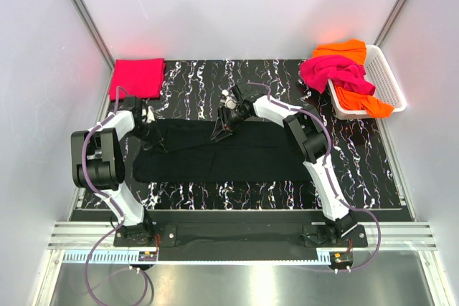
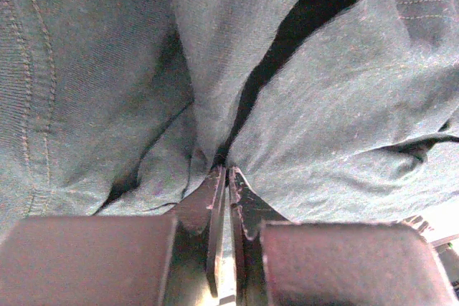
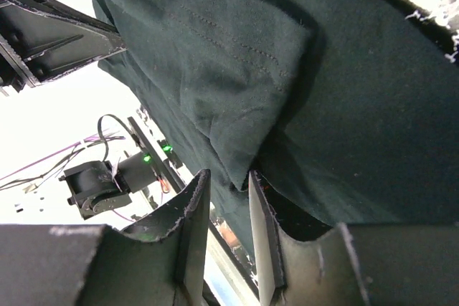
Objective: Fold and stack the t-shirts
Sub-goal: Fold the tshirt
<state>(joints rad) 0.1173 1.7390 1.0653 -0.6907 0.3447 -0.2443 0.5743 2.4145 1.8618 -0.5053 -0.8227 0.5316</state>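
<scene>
The black t-shirt [image 1: 215,155] lies stretched as a wide band across the middle of the desk [image 1: 358,155], its long side running left to right. Along its far edge, a little left of centre, the right pincer [image 1: 222,132] is open at the cloth. The left pincer [image 1: 156,145] is down at the shirt's left end, near the far corner.

From the left wrist, the left pincer [image 2: 226,175] is clenched on the black t-shirt [image 2: 323,105], its two tips almost touching, with a ridge of cloth rising straight out from between them. From the right wrist, the right pincer [image 3: 229,191] is open around a fold of the black t-shirt [image 3: 237,69]. A stitched, doubled corner of the hem reaches into the narrow gap between its tips, and the cloth lies over the rest of the shirt there, seen from above.

Well apart from all this, a red-pink t-shirt [image 1: 136,77] sits folded flat at the desk's far left corner. At the far right stands a white lattice basket [image 1: 384,77]. A magenta t-shirt [image 1: 333,73] is slumped over its left rim onto the desk, and an orange t-shirt [image 1: 344,49] is bunched inside — part of it spills over the near rim.
</scene>
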